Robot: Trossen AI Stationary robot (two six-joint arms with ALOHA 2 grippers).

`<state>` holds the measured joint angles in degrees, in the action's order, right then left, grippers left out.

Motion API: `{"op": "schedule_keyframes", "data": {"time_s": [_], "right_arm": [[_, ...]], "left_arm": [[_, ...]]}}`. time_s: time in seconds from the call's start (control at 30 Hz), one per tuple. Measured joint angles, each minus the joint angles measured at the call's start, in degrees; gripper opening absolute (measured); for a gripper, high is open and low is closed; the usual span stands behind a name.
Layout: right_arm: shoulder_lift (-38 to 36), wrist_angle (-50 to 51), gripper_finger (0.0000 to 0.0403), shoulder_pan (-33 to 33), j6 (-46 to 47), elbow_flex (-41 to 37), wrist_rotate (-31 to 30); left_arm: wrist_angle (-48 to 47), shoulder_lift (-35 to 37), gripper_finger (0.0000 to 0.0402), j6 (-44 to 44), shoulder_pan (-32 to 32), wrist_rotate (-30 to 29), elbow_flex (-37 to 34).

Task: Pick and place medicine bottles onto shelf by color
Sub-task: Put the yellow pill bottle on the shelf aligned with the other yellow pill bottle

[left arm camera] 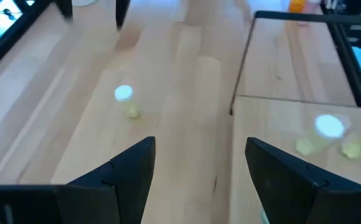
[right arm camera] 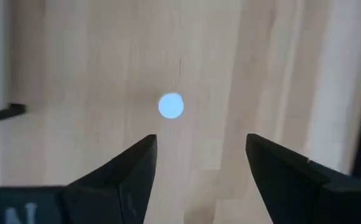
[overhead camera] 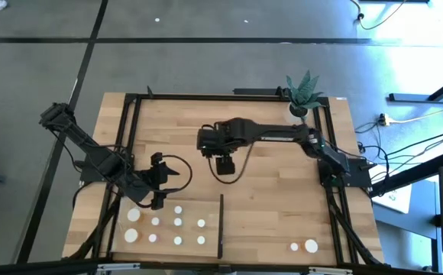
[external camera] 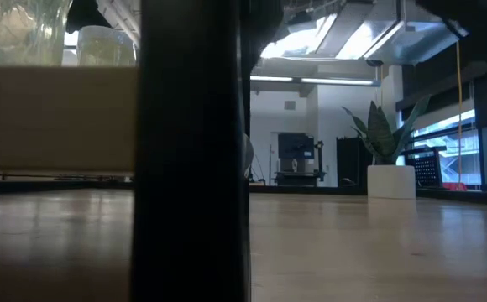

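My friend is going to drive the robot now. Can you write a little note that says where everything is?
Left gripper: open, empty, by the shelf's far edge.
Right gripper: open, empty, over a white-capped bottle mid-table.
Done: about ten white-capped bottles stand on the shelf, e.g. one at its corner.
Left: three bottles, one under the right gripper, and a small one and a bigger one on the table on the right arm's side of the black strip. Body colours cannot be told from above.

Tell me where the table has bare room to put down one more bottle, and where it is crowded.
Bare wood lies between the shelf's black upright strip and the two bottles near the right front corner, and also along the far edge left of the potted plant. The shelf left of its strip is crowded with white-capped bottles, beside the left tool.
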<state>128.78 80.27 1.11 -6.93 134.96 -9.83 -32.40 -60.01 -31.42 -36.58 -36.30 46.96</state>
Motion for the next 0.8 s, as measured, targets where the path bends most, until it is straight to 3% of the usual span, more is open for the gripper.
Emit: {"op": "schedule_keyframes", "data": {"time_s": [0.3,0.43,0.8], "right_arm": [[-13.33,1.31,0.0248,2.02,3.70,0.04,-1.70],[-18.35,1.55,0.0248,2.67,5.09,0.09,-1.68],[-24.57,2.60,0.0248,5.06,6.65,0.09,-1.57]], "left_arm": [[0.54,-4.71,0.0242,2.56,5.62,0.01,0.00],[4.88,-8.27,0.0242,6.17,8.31,0.04,0.00],[17.88,-20.03,0.0242,11.89,19.60,6.05,0.02]]}}
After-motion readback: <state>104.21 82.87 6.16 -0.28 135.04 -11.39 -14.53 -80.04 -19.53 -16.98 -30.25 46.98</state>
